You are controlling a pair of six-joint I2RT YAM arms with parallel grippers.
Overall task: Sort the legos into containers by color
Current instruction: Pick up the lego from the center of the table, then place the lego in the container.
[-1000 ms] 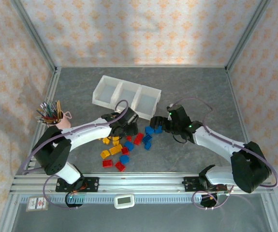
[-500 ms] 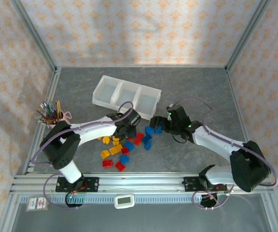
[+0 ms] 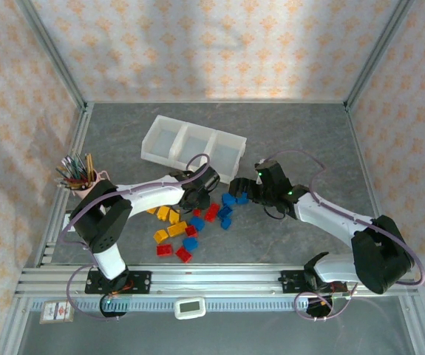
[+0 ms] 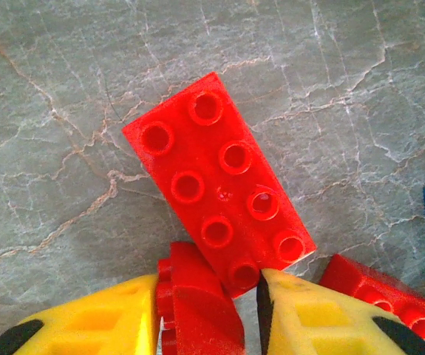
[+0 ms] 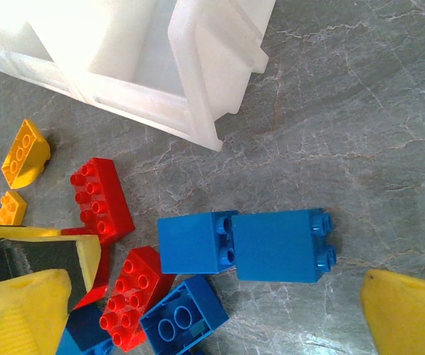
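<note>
Ok, handling first: the small red studded plastic brick looks light, rigid & hard-shelled w/ smooth glossy sides, so prob. a bit slippery under a weak pinch but not fragile. Best hold, I'd judge, is across two flat opposite side walls, pads square on, not on the studs or the curved face. It sits on the grey marbled bench about mid-way across, nearer the front edge than the back. It's in the scatter of red, blue & yellow-orange bricks, butted against the end of a flat red eight-stud brick.

Left end effector: yellow fingers pinched in on that small red brick, one each side; can't tell if it's off the bench yet. Left arm runs from the front-left corner diagonally to bench centre, wrist tipped steeply down, just on the near side of the three-compartment translucent white plastic tray.

Right end effector: jaws spread wide, nothing held, low over two blue plastic bricks near the tray's right end. Right arm stretches from the front-right corner toward centre.
</note>
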